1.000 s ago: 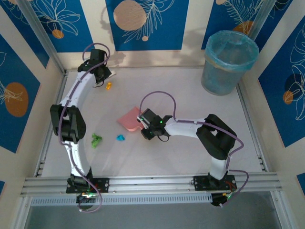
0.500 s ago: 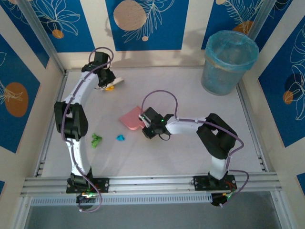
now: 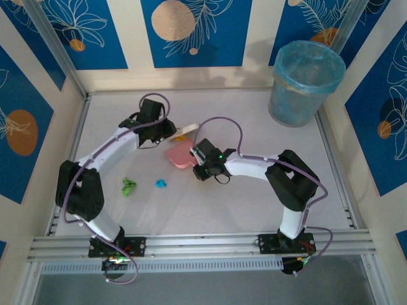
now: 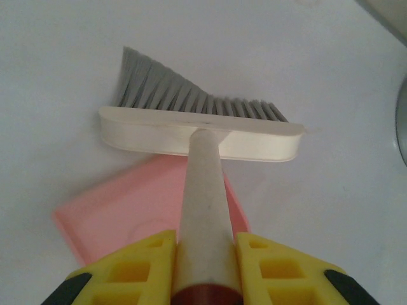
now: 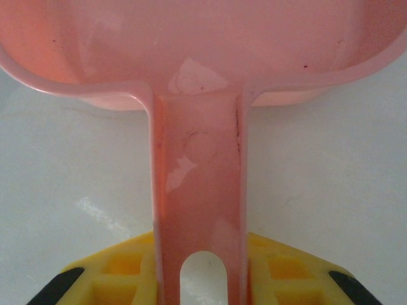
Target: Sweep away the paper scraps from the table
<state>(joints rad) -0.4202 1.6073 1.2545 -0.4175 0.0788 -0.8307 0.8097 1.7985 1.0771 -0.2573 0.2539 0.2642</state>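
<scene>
Brush (image 4: 200, 136) beside dustpan (image 5: 191, 51) on desk (image 3: 254, 203).
Left pincer (image 4: 202, 254) pinched brush handle, right pincer (image 5: 200, 267) dustpan handle; two paper scraps (image 3: 129, 187) lay apart.

Readable writing: none on anything in view.
wall panels (image 3: 216, 38): white leaf outlines and peach circles on blue, no letters.
bin (image 3: 305, 82): no label that can be read.
brush (image 4: 200, 136): cream back, no brand mark.
dustpan (image 5: 197, 184): pink handle, scuffed, no stamp or number.
table (image 3: 222, 203): white top, no print.
</scene>
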